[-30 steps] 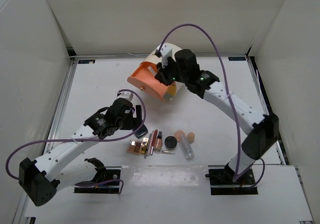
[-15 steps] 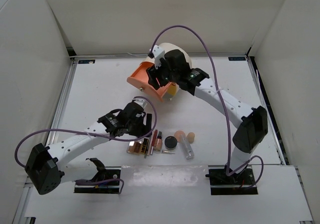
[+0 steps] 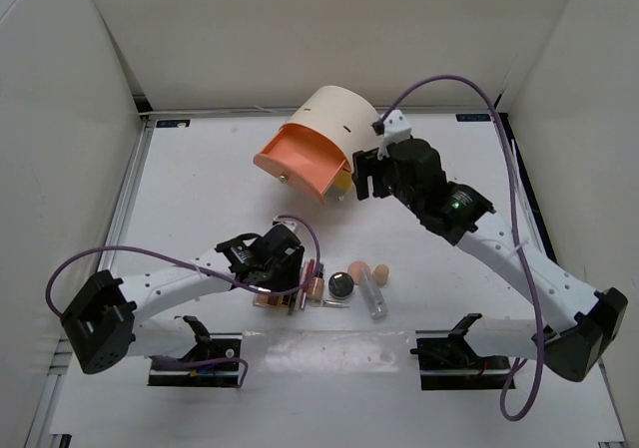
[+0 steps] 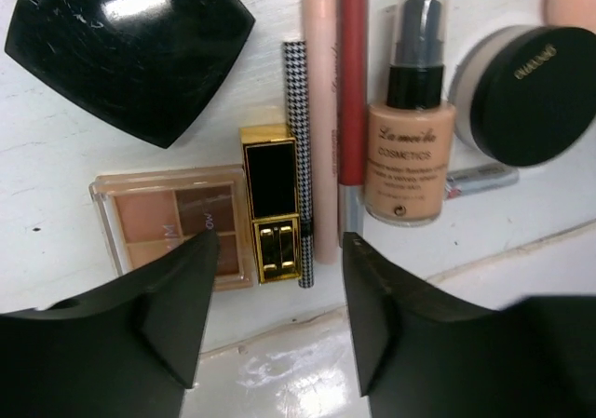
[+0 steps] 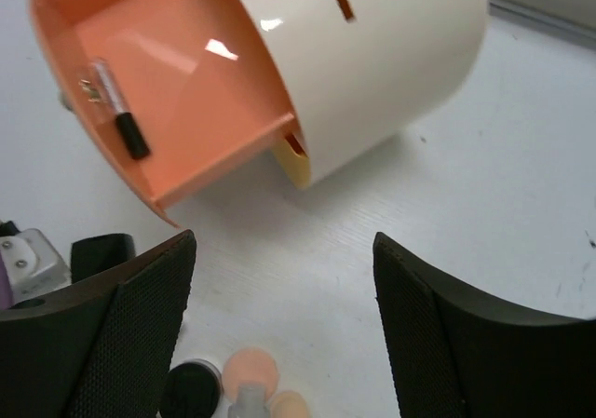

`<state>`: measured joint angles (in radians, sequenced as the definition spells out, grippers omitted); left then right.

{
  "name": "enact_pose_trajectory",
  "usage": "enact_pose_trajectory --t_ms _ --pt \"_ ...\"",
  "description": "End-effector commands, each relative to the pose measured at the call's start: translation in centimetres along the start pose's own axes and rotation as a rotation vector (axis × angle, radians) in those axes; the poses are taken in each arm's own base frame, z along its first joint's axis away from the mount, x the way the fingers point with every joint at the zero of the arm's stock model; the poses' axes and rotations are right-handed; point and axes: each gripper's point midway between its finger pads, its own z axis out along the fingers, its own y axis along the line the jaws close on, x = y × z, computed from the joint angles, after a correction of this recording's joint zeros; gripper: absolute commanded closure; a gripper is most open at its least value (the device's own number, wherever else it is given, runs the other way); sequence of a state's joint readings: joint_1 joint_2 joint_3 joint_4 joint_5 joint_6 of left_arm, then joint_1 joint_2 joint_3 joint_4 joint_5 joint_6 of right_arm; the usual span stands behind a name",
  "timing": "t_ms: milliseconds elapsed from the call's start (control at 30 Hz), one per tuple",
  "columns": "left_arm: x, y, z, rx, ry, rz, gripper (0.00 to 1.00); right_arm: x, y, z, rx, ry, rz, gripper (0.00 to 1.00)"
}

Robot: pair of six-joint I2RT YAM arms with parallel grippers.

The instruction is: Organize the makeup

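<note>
The makeup lies in a row near the table's front. In the left wrist view I see a black square compact (image 4: 130,50), a palette (image 4: 158,227), a gold-and-black lipstick (image 4: 272,204), slim pencils (image 4: 352,83), a foundation bottle (image 4: 410,148) and a round dark compact (image 4: 526,92). My left gripper (image 4: 279,241) hovers open, its fingers on either side of the lipstick's near end. Peach sponges (image 3: 359,270) and a clear tube (image 3: 373,298) lie to the right. My right gripper (image 5: 282,250) is open and empty, a little to the right of the orange drawer (image 5: 177,92), which holds a slim black-capped stick (image 5: 116,111).
The big cream cylinder box (image 3: 334,119) lies on its side at the back centre with its orange drawer (image 3: 295,159) pulled out to the left. A yellow drawer edge (image 5: 296,162) shows under it. White walls enclose the table.
My right gripper has opened and drawn back to the right, away from the drawer. The left gripper has moved right over the makeup row and its jaws have narrowed.
</note>
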<state>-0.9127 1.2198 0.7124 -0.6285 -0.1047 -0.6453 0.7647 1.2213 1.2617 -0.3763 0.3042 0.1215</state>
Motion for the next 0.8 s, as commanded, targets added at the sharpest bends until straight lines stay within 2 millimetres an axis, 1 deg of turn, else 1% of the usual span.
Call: enact_pose_trajectory --t_ms 0,67,100,167,200,233,267,333,367,400,467,500,633,667,700,733,767 --pt "-0.5 0.1 0.8 -0.02 -0.032 -0.017 0.36 1.2 -2.8 -1.1 0.156 0.002 0.085 0.2" --pt "0.0 0.4 1.2 -0.036 -0.017 -0.01 0.37 1.8 -3.3 -1.9 0.176 0.009 0.1 0.18" --pt "0.1 0.8 1.5 -0.063 -0.015 -0.007 0.4 2.5 -3.6 -2.0 0.195 0.025 0.105 0.16" --pt "0.3 1.2 1.8 -0.087 -0.009 -0.012 0.44 3.1 -4.4 -2.6 0.229 0.038 0.113 0.13" --pt "0.2 1.3 1.9 -0.092 -0.009 -0.011 0.45 3.5 -4.4 -2.8 0.234 0.044 0.117 0.12" --pt "0.4 1.3 2.0 -0.093 -0.004 -0.009 0.46 3.7 -4.6 -3.1 0.241 0.049 0.115 0.11" --pt "0.4 1.3 2.2 -0.096 -0.003 -0.007 0.47 3.9 -4.8 -3.3 0.248 0.049 0.12 0.08" --pt "0.6 1.3 2.4 -0.1 0.005 -0.011 0.49 4.4 -5.1 -3.5 0.267 0.052 0.127 0.06" --pt "0.8 1.3 2.5 -0.099 0.009 -0.006 0.49 4.2 -5.2 -3.9 0.266 0.04 0.144 0.01" --pt "0.8 1.3 2.6 -0.098 0.006 -0.005 0.51 4.6 -5.3 -3.9 0.272 0.042 0.142 0.01" --pt "0.7 1.1 2.7 -0.094 0.005 -0.009 0.56 4.3 -5.4 -4.3 0.274 0.017 0.171 0.01" --pt "0.6 1.0 2.6 -0.09 0.0 -0.007 0.61 4.6 -5.4 -4.3 0.271 0.018 0.172 0.01" --pt "-0.3 0.8 1.5 -0.095 -0.027 -0.012 0.77 4.6 -5.7 -4.8 0.279 -0.005 0.191 0.01" --pt "-1.3 0.5 0.7 -0.087 -0.063 -0.013 0.79 4.7 -5.7 -4.9 0.281 -0.005 0.187 0.01" --pt "-1.7 0.3 0.1 -0.085 -0.078 -0.011 0.82 4.6 -5.9 -5.0 0.287 -0.012 0.189 0.01" --pt "-1.8 0.5 -0.6 -0.094 -0.079 -0.011 0.82 4.9 -6.0 -5.0 0.294 -0.008 0.187 0.01" --pt "-3.2 0.0 -1.9 -0.079 -0.125 -0.016 0.82 4.7 -6.1 -5.1 0.293 -0.015 0.19 0.01"
